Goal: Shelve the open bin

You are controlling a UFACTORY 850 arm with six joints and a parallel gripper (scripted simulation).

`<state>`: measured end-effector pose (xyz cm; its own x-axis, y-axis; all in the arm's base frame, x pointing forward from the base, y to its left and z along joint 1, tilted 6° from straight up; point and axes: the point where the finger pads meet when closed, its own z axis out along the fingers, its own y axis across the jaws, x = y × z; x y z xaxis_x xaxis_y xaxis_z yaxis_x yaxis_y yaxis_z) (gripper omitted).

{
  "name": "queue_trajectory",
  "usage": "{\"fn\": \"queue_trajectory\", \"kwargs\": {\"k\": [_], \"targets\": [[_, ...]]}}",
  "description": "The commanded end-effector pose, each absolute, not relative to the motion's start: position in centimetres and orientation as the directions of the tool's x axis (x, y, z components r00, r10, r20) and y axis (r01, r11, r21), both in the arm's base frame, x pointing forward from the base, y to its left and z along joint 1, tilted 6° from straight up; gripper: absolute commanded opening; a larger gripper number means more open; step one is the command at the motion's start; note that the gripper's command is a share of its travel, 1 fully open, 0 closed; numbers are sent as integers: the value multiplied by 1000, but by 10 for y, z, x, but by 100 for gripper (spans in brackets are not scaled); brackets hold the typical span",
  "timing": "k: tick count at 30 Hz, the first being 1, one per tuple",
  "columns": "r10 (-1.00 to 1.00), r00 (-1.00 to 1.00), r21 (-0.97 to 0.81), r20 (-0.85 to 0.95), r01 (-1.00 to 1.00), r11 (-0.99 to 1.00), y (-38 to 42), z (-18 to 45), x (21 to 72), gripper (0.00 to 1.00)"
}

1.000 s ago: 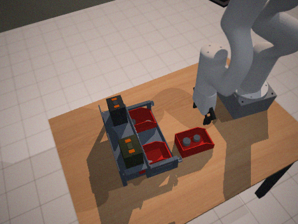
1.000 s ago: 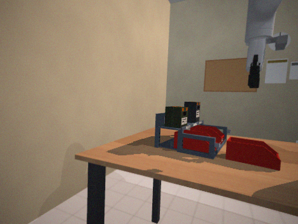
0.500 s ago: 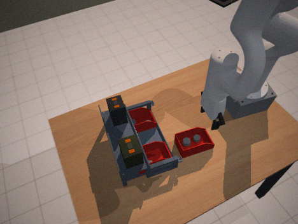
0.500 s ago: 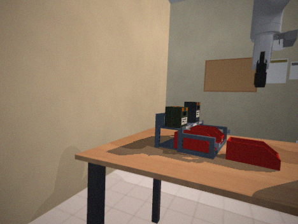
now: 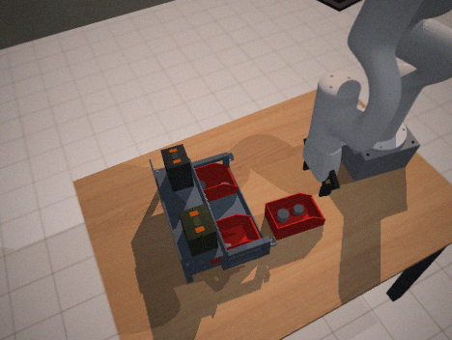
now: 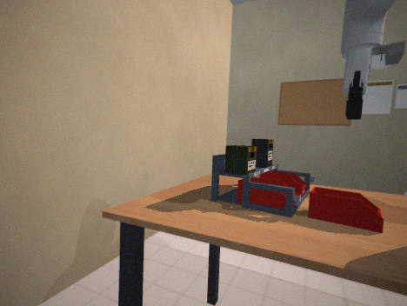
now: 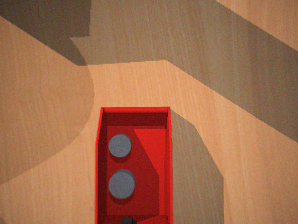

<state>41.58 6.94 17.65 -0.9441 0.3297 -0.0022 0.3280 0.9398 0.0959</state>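
A red open bin [image 5: 295,215] with two grey round parts lies on the wooden table in front of the shelf. It also shows in the exterior view [image 6: 345,209] and in the wrist view [image 7: 134,170]. The blue-grey shelf [image 5: 210,212] holds two red bins, one at the far end [image 5: 215,180] and one at the near end [image 5: 238,231], with a gap [image 5: 226,205] between them. My gripper [image 5: 321,180] [image 6: 354,99] is open and empty. It hangs high above the table, above the loose bin's end away from the shelf.
Two dark boxes with orange labels [image 5: 176,166] [image 5: 198,230] stand on the shelf's upper board. The robot base [image 5: 381,155] sits at the table's far right. The table edge runs close behind the shelf.
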Motion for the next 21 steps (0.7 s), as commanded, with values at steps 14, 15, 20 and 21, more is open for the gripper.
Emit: {"fn": "queue_trajectory", "kwargs": {"k": [14,15,20,21], "targets": [[329,-944,97,-4,327,940,63,177,418,100],[329,-944,97,-4,327,940,63,177,418,100],[329,-944,97,-4,327,940,63,177,418,100],[329,-944,97,-4,327,940,63,177,418,100]]}}
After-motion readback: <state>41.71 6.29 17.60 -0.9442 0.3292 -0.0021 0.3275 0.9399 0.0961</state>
